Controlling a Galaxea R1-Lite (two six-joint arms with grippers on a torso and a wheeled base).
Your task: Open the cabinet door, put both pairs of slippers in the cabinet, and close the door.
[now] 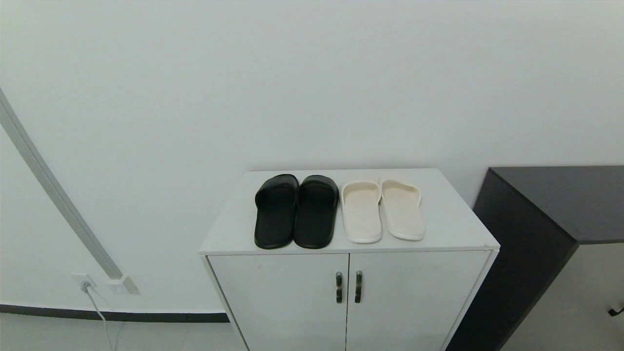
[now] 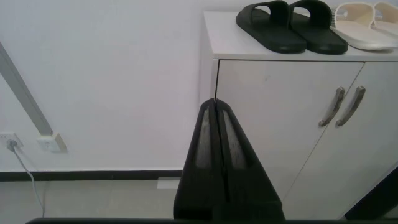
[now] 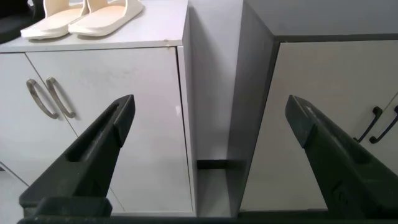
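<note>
- Black, matte and wedge-shaped, the left tool (image 2: 216, 106) hangs low in front of the cabinet's left corner, its two fingers pressed flat together and holding nothing.
- The right tool (image 3: 208, 106) hangs off the cabinet's right edge, its fingers spread wide and empty.
- The white cabinet (image 1: 282, 297) has smooth, flat laminate doors, both shut; the task looks to be at its very first step, with the door not yet opened.
- Two slim, curved metal handles (image 1: 339, 287) stand upright side by side at the centre seam. The next move likely calls for a tool to close around one bar and swing its door outward; the right tool is already parted for that, while the left would have to open first.
- On the cabinet top lie the black slippers (image 1: 295, 212), glossy moulded slides with broad straps, just beside the cream slippers (image 1: 382, 210), which look softer and matte. Both pairs lie side by side with toes toward the wall.
- A dark, square-edged unit (image 1: 536, 234) stands to the cabinet's right, and a plain pale wall (image 1: 312, 73) backs it all.
</note>
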